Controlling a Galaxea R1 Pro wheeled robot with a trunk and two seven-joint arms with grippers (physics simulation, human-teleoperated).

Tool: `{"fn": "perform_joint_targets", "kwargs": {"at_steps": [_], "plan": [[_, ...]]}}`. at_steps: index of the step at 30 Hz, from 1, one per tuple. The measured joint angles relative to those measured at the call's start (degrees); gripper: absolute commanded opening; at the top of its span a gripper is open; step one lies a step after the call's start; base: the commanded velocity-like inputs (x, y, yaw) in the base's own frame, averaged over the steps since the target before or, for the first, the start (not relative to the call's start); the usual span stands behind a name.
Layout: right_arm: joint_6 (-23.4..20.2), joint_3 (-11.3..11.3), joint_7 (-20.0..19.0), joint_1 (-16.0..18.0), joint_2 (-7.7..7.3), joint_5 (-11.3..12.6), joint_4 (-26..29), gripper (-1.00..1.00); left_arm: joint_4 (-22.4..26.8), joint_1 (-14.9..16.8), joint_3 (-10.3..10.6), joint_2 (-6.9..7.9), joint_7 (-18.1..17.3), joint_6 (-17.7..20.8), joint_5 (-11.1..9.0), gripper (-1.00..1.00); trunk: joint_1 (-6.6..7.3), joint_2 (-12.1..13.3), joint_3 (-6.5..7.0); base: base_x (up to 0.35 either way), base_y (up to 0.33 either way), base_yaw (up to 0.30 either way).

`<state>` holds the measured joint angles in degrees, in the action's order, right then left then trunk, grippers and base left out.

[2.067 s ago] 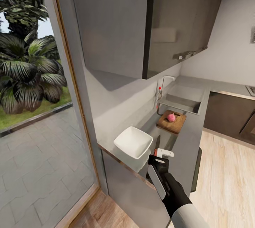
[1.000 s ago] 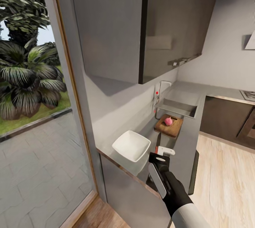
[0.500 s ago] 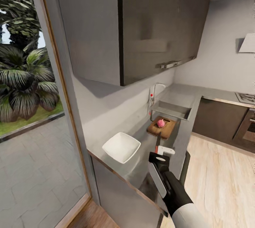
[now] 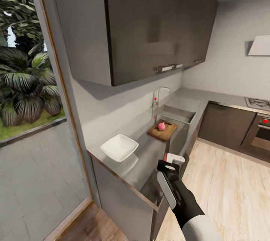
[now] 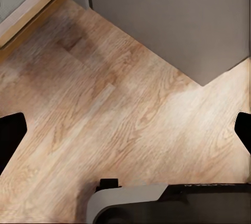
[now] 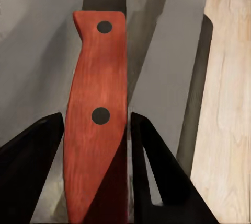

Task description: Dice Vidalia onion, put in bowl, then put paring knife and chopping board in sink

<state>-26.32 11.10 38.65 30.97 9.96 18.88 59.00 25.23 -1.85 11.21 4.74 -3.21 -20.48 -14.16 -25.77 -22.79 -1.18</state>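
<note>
Onion: one Vidalia onion (image 4: 161, 126), whole, resting on the chopping board – already out of the sink, not yet diced by the look of it.
Board: one chopping board (image 4: 167, 131), flat on the countertop (image 4: 144, 158) just beside the sink, the onion toward its far end.
Knife: one paring knife (image 6: 97, 114), reddish handle with two dark rivets, clamped between the fingers of the right gripper (image 6: 97, 130); the dark blade points ahead over the countertop edge. In the head view the knife (image 4: 166, 151) rides above the counter between bowl and board, well short of the onion.
Right gripper: seen in the head view (image 4: 169, 158) at the end of the black-sleeved arm, jaws closed narrow on the handle.
Left gripper: its two dark fingertips (image 5: 11, 135) stand far apart at the picture's sides, nothing between them, wooden floor below.
Bowl: one white bowl (image 4: 119, 147), empty, on the countertop near its near corner, well apart from the board.
Sink: one sink (image 4: 176, 114) with chrome faucet (image 4: 156, 100), beyond the board; what lies inside is too small to tell.
Done – onion fetched, knife in hand.
Left: dicing, filling the bowl, knife and board into the sink.
</note>
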Motion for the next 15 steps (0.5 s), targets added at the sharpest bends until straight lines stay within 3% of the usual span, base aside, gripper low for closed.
{"fn": "perform_joint_targets", "kwargs": {"at_steps": [9, 15], "plan": [[0.0, -0.03, 0.0, 0.0, 0.0, 0.0, 0.16, -1.0, 0.0, 0.0, 0.01, -0.05, 0.0, 0.0, 0.0, 1.0, 0.01, 0.0, 0.0, -0.228, -0.25, 0.237], [0.0, 0.0, 0.0, -0.01, 0.0, 0.0, 0.42, -1.0, 0.0, 0.0, 0.01, -0.06, 0.0, 0.0, 0.0, 1.0, 0.02, -0.01, 0.0, -0.053, -0.308, 0.256]]}}
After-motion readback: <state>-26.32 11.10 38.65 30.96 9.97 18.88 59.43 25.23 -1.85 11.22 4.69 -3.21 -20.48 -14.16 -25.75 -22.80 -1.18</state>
